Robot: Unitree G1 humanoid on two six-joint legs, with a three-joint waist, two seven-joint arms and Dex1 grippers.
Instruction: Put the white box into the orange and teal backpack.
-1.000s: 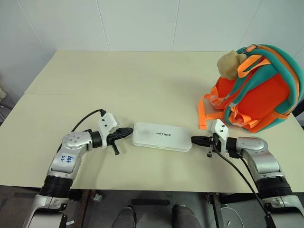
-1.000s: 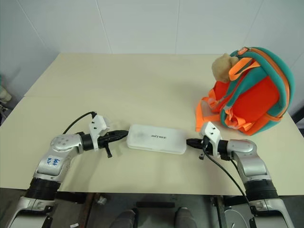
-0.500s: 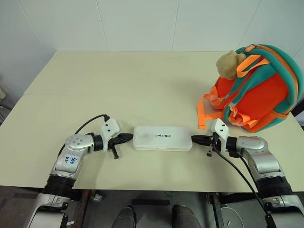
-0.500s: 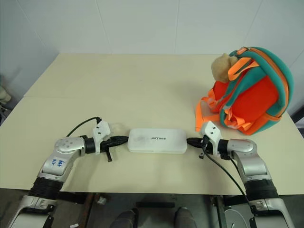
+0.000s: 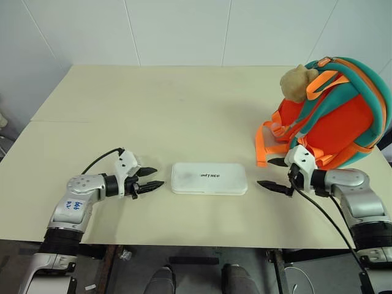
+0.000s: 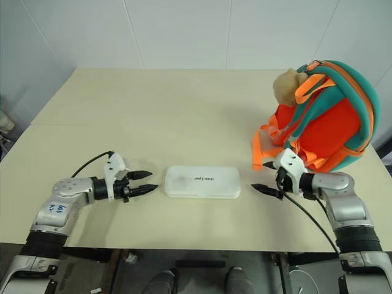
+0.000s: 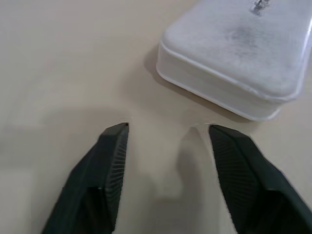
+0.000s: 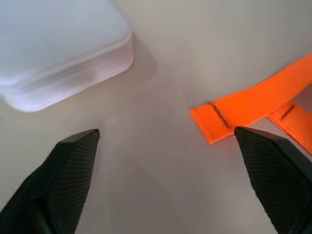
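The white box (image 5: 209, 178) lies flat on the table near its front edge, dark lettering on its lid. My left gripper (image 5: 151, 177) is open a short way off the box's left end, touching nothing. Off the box's right end, my right gripper (image 5: 271, 174) stands wide open and empty. The orange and teal backpack (image 5: 334, 116) stands at the right of the table with a tan plush toy (image 5: 295, 82) on top. In the wrist views, the box's corner (image 7: 234, 53) (image 8: 58, 53) lies beyond each pair of spread fingers.
The cream table (image 5: 153, 116) stretches bare behind the box. Orange webbing straps (image 5: 263, 147) trail from the backpack onto the table close to my right gripper; one strap end (image 8: 229, 114) lies just ahead of its fingers. A white wall runs behind the table.
Both grippers were shut against the box's ends; they have drawn outward, left to the left and right to the right, and opened. The box now lies square to the table's front edge.
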